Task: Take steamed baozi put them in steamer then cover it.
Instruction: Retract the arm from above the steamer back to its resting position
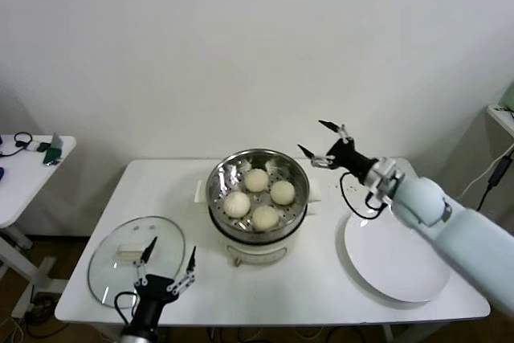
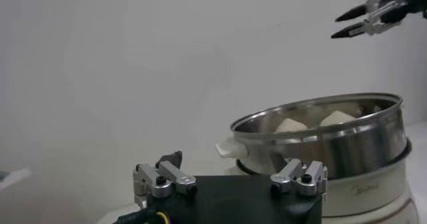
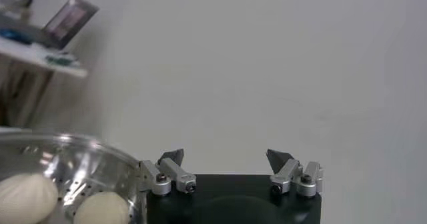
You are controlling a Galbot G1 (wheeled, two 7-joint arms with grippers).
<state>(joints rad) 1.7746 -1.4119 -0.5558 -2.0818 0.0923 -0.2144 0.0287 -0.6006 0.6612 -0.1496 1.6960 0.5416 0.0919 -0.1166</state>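
Note:
Several cream-white baozi [image 1: 259, 196] sit in the shiny steel steamer [image 1: 221, 178] on its white pot base, mid-table. Two of them show in the right wrist view [image 3: 27, 197], and the steamer shows in the left wrist view [image 2: 347, 142]. The glass cover [image 1: 108, 267] with its cream bar handle lies flat on the table at the front left. My left gripper [image 1: 169, 259] is open and empty, raised at the front left. My right gripper [image 1: 319, 138] is open and empty, raised to the right of the steamer; it also shows in the left wrist view [image 2: 350, 23].
A large empty white plate [image 1: 395, 263] lies at the front right. A black cable runs behind it. A small side table [image 1: 24, 178] with clutter stands at the far left. A white wall is behind the table.

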